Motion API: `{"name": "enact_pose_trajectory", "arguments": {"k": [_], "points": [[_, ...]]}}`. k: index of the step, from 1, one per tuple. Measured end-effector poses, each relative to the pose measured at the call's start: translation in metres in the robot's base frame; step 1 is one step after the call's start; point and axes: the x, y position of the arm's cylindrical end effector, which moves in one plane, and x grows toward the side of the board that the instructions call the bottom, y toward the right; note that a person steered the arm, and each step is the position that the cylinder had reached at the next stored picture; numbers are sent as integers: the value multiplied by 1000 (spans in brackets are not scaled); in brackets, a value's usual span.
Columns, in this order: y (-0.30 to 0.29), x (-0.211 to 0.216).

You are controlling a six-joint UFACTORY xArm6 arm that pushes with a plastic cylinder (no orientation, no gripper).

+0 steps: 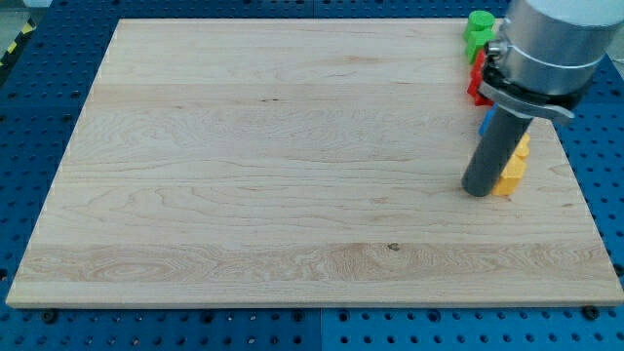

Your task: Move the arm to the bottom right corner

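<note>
My tip rests on the wooden board at the view's right, about halfway down. It touches or nearly touches the left side of a yellow block. Above it, partly hidden by the arm, are a blue block, a red block and a green block near the board's top right corner. The arm's grey body covers much of these blocks, so their shapes cannot be made out.
The board lies on a blue perforated table. Its bottom right corner is below and to the right of my tip.
</note>
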Motion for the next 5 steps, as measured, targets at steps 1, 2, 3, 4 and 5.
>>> {"name": "enact_pose_trajectory", "arguments": {"k": [1, 2, 3, 4, 5], "points": [[5, 0], [5, 10], [23, 25], [42, 26], [42, 51]]}}
